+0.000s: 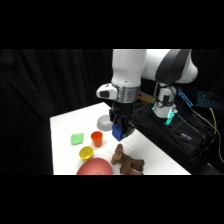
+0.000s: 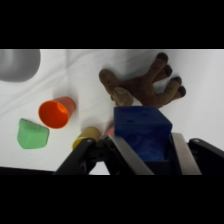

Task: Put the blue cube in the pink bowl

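My gripper (image 1: 120, 131) hangs above the middle of the white table, shut on the blue cube (image 1: 117, 132). In the wrist view the blue cube (image 2: 141, 131) sits between the two fingers (image 2: 126, 155) near the bottom of the picture, lifted off the table. The pink bowl (image 1: 95, 167) lies at the table's near edge, below and left of the gripper, cut off by the picture's bottom. Only a sliver of the pink bowl (image 2: 108, 132) shows in the wrist view, beside the cube.
A brown plush toy (image 1: 126, 160) lies right of the bowl, under the gripper (image 2: 141, 87). An orange cup (image 1: 96, 138), a yellow cup (image 1: 86, 152), a green block (image 1: 77, 139) and a grey bowl (image 1: 105, 121) stand left of the gripper. Black gear lies along the table's right side.
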